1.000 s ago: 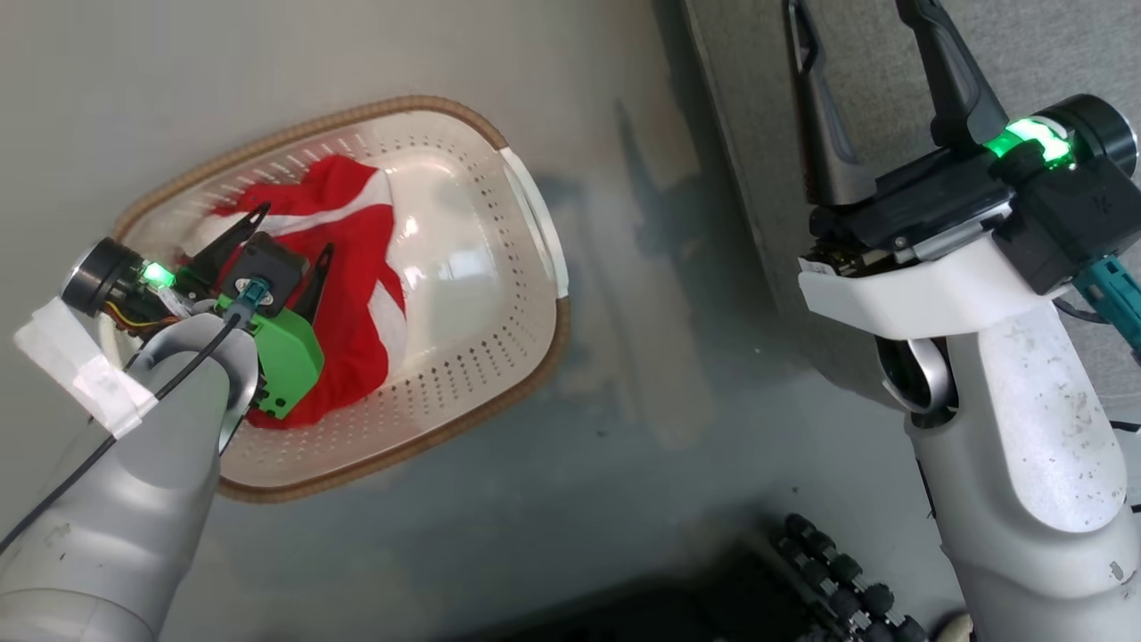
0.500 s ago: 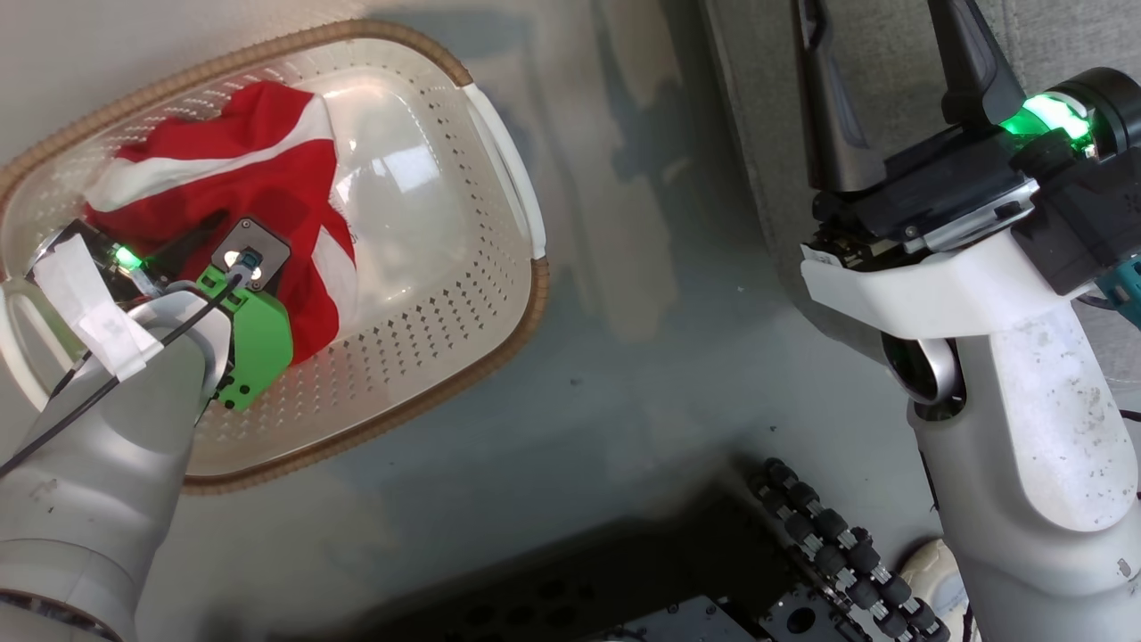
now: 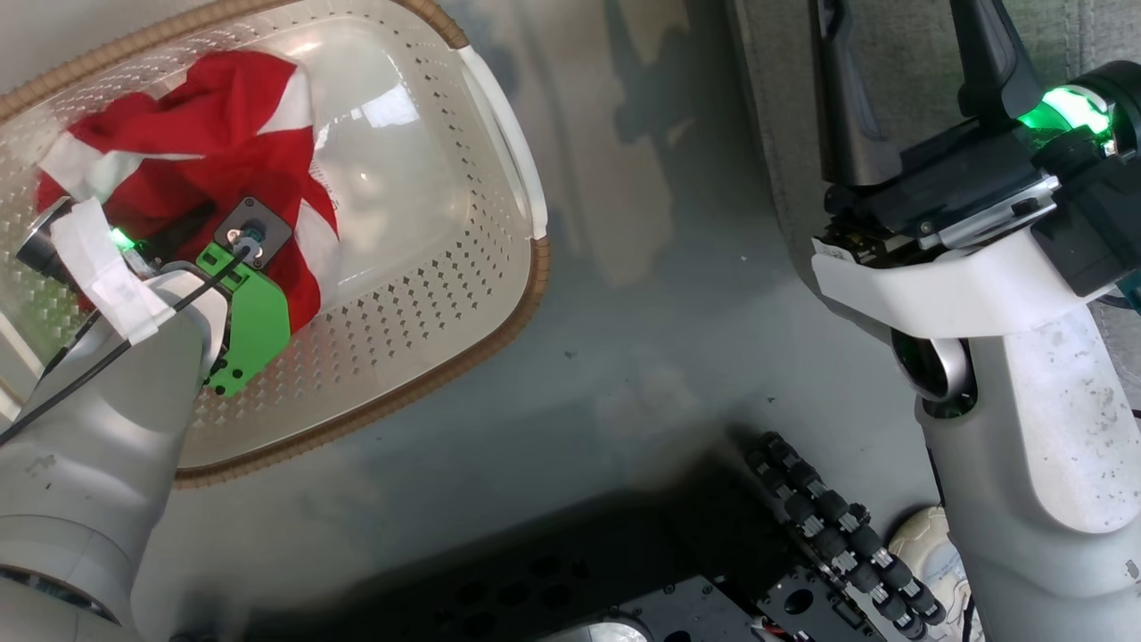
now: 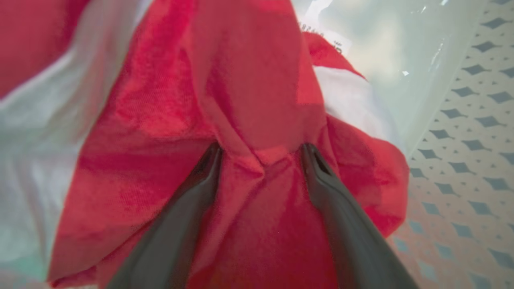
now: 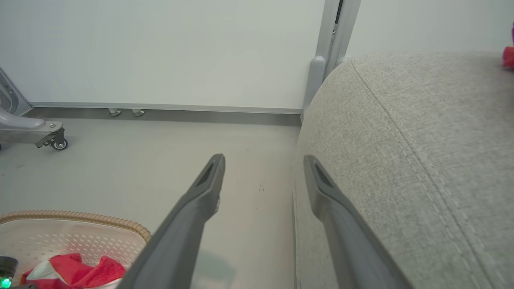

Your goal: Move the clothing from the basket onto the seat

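Down in the basket, left gripper parted over red cloth

Furthest left in the head view, the basket (image 3: 428, 294) sits on the grey floor (image 3: 642, 339), with its brown rim and one white handle (image 3: 513, 143) on its right side. The clothing (image 3: 223, 116) lies heaped in the left part of the basket, red with white stripes, and the basket's glossy bottom shows bare to the right of it. The left gripper (image 4: 261, 150) reaches down into that heap. In the left wrist view its two dark fingers (image 4: 200, 180) stand apart with their tips pressed into the fabric, and a raised fold of red cloth is bunched between them. They have not closed on the fold.

Lower middle in the head view, the robot's dark base (image 3: 642, 571) edges in.

To the right, the right gripper (image 5: 263, 158) hangs above the floor with its fingers spread wide and nothing between them. One finger lies over the floor and the other over the rounded front corner of the seat (image 5: 401, 140). The seat is grey fabric with a stitched seam and is well apart from the basket. At its far right edge sits a small red thing (image 5: 508, 56), too cut off to identify.
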You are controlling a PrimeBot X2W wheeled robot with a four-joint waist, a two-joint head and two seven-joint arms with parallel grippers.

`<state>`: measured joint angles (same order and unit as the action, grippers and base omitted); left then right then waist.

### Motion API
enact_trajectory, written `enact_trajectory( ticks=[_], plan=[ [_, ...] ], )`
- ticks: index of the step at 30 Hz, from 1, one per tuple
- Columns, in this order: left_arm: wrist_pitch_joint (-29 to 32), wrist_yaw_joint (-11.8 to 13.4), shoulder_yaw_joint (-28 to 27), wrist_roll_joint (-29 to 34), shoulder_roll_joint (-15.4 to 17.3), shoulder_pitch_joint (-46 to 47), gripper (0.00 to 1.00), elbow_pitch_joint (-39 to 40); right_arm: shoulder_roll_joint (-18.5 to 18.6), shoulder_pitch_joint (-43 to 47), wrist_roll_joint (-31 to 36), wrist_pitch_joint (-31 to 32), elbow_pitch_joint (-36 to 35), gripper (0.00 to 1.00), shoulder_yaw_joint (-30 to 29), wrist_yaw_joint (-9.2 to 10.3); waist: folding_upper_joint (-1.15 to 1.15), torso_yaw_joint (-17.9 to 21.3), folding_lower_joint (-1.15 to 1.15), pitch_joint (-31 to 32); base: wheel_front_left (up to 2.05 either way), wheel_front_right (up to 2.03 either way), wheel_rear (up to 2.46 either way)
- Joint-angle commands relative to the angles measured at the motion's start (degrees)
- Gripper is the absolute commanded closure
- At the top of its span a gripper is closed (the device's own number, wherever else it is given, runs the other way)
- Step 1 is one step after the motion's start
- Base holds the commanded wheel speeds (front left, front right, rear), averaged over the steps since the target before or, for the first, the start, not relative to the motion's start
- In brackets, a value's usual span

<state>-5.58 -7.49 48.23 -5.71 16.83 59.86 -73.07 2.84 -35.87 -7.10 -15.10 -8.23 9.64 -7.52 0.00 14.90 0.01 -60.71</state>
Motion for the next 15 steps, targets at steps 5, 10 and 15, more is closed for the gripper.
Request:
enact_trajectory(
  ticks=[5, 10, 15],
  plan=[
    [2.31, 0.02, 2.41, -0.04, -0.47, 1.53, 1.00, -0.51, 0.10, 0.19, 0.29, -0.10, -0.41, 0.00, -0.56, 0.05, 0.00, -0.67, -0.01, -0.45, 0.00, 0.00, 0.00],
    [1.26, 0.02, 3.63, -0.90, -1.42, 2.55, 1.00, -0.49, 0.10, -0.35, 0.41, -0.10, -0.39, 0.00, -0.85, 0.05, 0.00, -1.26, -0.01, 0.35, 0.00, 0.00, 0.00],
    [-2.23, 0.02, 3.89, -2.93, -2.91, 2.40, 1.00, -0.32, 0.10, -0.41, 0.34, -0.10, 0.26, 0.00, -1.10, 0.05, 0.00, -2.09, -0.01, 2.66, 0.00, 0.00, 0.00]
  ],
)
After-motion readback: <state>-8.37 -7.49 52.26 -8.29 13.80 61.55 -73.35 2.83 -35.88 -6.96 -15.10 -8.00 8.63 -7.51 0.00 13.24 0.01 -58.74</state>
